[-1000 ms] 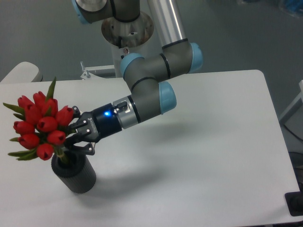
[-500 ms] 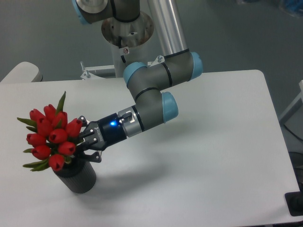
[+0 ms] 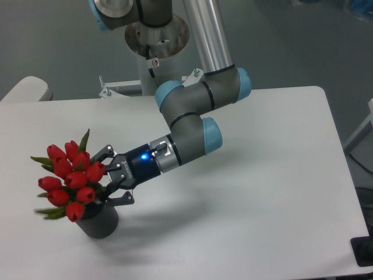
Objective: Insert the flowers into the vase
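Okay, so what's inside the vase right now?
The tulip bunch sits in the vase, its red buds and leaves covering the mouth. Stems and interior are hidden. The gripper is spread open beside the buds.

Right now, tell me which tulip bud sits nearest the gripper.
The rightmost red bud in the flowers, right beside the gripper fingers; the others lie further left.

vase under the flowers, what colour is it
Dark grey. The vase shows only in the fixed camera view, below the red flowers.
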### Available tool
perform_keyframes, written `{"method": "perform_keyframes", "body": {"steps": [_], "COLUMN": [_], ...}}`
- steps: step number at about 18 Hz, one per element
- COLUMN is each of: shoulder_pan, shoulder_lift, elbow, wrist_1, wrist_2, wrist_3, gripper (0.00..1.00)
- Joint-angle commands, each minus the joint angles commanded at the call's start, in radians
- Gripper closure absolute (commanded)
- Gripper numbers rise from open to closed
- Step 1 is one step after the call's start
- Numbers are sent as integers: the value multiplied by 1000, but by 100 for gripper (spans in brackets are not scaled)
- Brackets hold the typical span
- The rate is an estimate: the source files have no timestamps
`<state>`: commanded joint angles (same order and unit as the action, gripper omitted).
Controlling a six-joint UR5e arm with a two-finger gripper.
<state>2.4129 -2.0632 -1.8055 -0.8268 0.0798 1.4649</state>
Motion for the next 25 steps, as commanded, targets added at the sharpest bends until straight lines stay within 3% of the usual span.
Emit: {"method": "perform_keyframes", "body": {"steps": [8,21,25], "shoulder_pan": [46,253,296], "shoulder_lift": [17,247,285], "elbow": [-20,-34,-5], "wrist_1": [11,11,11], "wrist_2": [9,388,631], "wrist_3": [34,133,147], "gripper": [0,0,0]}}
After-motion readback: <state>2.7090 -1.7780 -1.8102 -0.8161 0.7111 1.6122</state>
